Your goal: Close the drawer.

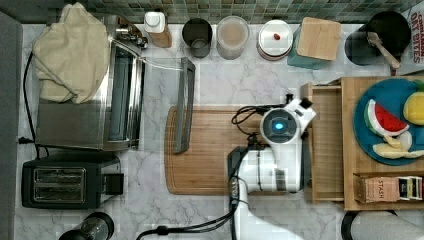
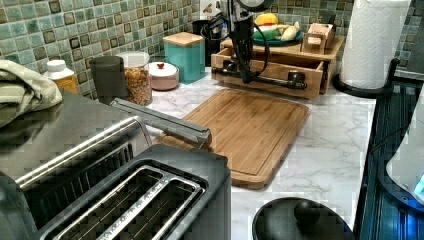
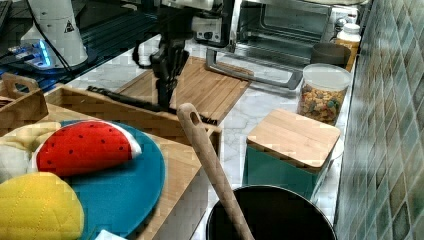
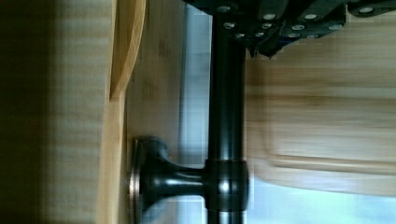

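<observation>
Here the drawer [image 1: 327,142] stands pulled out from the wooden stand [image 1: 350,175] on the counter [image 1: 220,85], beside the cutting board [image 1: 205,150]; the fingers [image 2: 245,76] are at its black handle [image 2: 265,80], all but closed

A cutting board [image 1: 205,150] lies flat on the marble counter [image 1: 240,82], near a toaster oven [image 1: 90,100] with its door [image 1: 184,105] down and a cloth [image 1: 70,50] on top. A black toaster [image 1: 67,180] stands beside the oven. Along the tiled wall stand a cereal jar [image 1: 232,36], a dark cup [image 1: 197,35] and a teal container [image 1: 316,42]. A plush watermelon slice [image 3: 85,147] rests on a blue plate [image 3: 125,200].
</observation>
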Tool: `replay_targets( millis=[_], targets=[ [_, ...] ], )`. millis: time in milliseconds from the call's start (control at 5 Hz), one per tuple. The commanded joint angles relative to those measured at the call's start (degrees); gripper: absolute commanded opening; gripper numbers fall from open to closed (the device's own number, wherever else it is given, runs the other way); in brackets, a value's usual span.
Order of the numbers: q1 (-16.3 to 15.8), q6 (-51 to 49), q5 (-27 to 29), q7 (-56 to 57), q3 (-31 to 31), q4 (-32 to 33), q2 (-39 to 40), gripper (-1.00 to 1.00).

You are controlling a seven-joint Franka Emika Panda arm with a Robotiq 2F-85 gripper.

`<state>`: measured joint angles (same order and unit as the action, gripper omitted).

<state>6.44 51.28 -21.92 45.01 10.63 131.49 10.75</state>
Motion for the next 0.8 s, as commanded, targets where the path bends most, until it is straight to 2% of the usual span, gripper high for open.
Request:
replay_targets(
  millis=[200, 800],
  targets=[
    [12.3, 2.8, 1.4, 7.8, 11.4, -12.3, 7.0, -1.00],
    [12.5, 2.8, 1.2, 7.7, 11.1, -12.3, 7.0, -1.00]
  ],
)
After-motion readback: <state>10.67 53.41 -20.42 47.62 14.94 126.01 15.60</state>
